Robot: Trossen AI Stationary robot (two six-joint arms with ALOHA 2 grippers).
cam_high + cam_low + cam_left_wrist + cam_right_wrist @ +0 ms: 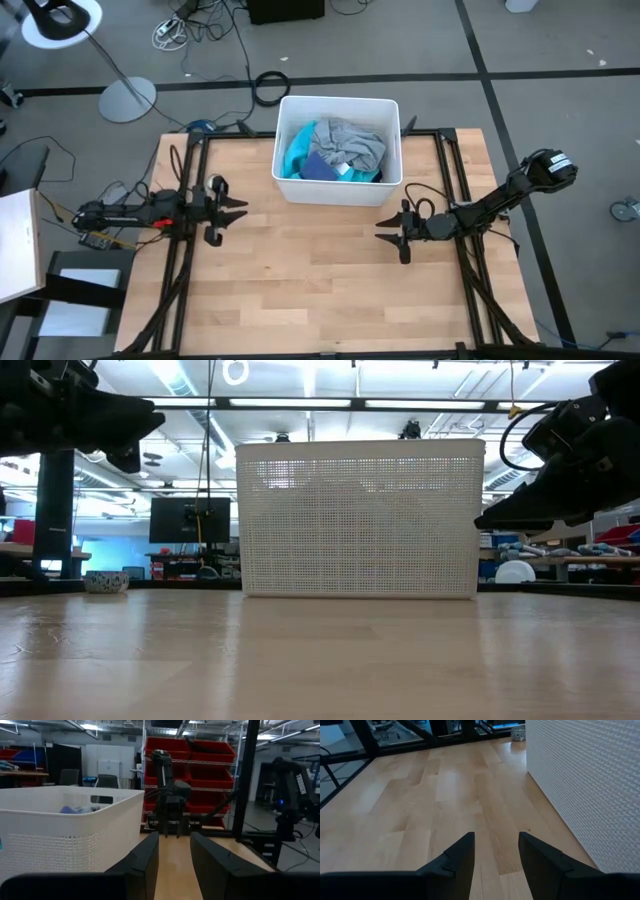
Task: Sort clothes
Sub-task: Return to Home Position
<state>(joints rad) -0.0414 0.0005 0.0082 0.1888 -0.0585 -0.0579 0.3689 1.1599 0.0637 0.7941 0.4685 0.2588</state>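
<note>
The clothes lie piled in the white plastic bin [290, 188] at the table's far middle: a turquoise garment [297, 150], a grey shirt [352, 143] and a dark navy piece [322, 166]. The socks do not show apart from the pile. My left gripper [236, 209] is open and empty, left of the bin and nearer the front. My right gripper [388, 230] is open and empty, in front of the bin's right corner. The bin also shows in the low view [360, 520], the left wrist view [60, 830] and the right wrist view [590, 785].
Bare wooden tabletop [300, 290] spreads in front of the bin and between the two arms. Black frame rails [178, 260] run along the table's left and right sides. Cables and a lamp base lie on the floor beyond the far edge.
</note>
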